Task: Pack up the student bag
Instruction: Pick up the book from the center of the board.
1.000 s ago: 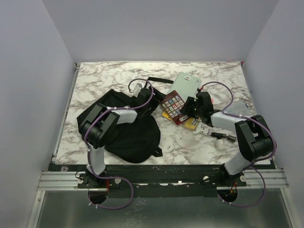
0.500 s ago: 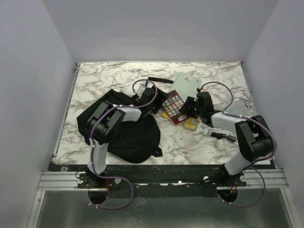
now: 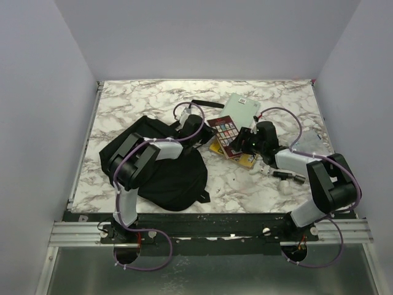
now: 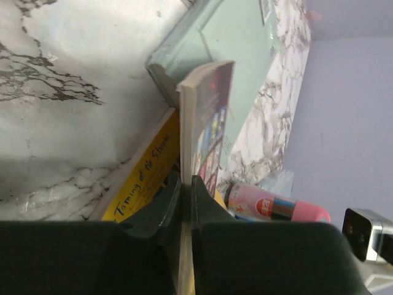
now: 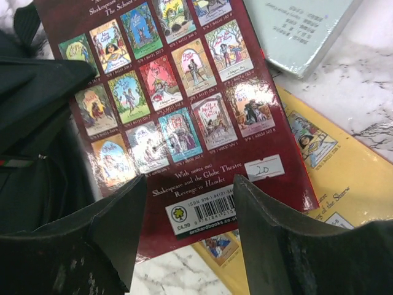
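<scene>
Left wrist view: left gripper (image 4: 186, 187) clamped on the red book (image 4: 209, 104), edge-on — right gripper (image 5: 190, 184) spread open over its cover. The bag (image 3: 172, 178) lies just left — carry it across level.

You're looking at a red paperback (image 5: 178, 110) with a glossy cover that throws back glare (its page block, edge-on in the left wrist view, is plain matt paper). Under the red paperback, the yellow paperback (image 5: 334, 178) has a duller sheen, and the pale green book (image 5: 301, 24) beyond looks matt. Left of the red paperback, the student bag (image 3: 166, 169) is soft matt black cloth. Above it, the right gripper (image 5: 190, 184) has matt black plastic fingers (image 5: 110, 236). The table (image 3: 135, 101) is smooth, marble-patterned, faintly shiny.
</scene>
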Controlling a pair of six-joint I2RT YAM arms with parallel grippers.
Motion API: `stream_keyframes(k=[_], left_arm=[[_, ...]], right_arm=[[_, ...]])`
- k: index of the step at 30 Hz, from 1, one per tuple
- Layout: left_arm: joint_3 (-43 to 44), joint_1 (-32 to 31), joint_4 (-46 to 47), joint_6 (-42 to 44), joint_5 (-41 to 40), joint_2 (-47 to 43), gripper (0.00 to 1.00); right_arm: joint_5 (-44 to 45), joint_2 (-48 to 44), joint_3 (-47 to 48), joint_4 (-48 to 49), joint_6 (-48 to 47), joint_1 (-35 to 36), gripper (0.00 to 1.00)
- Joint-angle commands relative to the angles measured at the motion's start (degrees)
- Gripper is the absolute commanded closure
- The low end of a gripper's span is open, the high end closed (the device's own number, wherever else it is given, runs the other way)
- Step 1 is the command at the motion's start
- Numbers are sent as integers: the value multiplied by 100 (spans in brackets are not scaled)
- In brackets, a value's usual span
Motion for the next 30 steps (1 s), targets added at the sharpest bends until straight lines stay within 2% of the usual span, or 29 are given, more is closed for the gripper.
stream_keyframes(k=[1,2,5,9,10,11,13,17,21,23,27,30], left_arm=[[-224,99,80,469,281,-753,97],[-283,158,70,479,360,-851,100],[-524,337,15,519,805,-1177,100],[-705,679,-594,637,1272,-1779,100],[-621,790,-980,693,1422,-1902,100],[-555,885,-1298,755,1530,-2048,100],[-431,1021,-1958,781,1789,-2275,100],[-258,1199,-2946,822,2424,-2597,100],[-134,1282,-3890,772,2545,-2998,100],[-105,1295,-4072,774,2617,-3193,100],[-23,1314,-4496,804,2651,-3456,100],[-76,1350,-4610,771,2666,-3606,100]], right_arm=[[-402,-386,-191,155,-215,3,37],[-427,-428,-187,121,-230,18,36],[-289,-654,-109,-168,-345,215,33],[450,-1351,54,-790,-635,861,23],[617,-1577,83,-899,-746,1077,7],[768,-1763,142,-1035,-901,1281,0],[1174,-2137,247,-1194,-1287,1858,0],[2535,-2482,508,-1447,-2075,3307,0],[3328,-2231,817,-1655,-2754,4247,2],[4395,-1930,859,-1369,-3177,4806,2],[5938,-1163,1240,-1334,-3670,5369,6],[6401,-901,1218,-990,-4061,5619,11]])
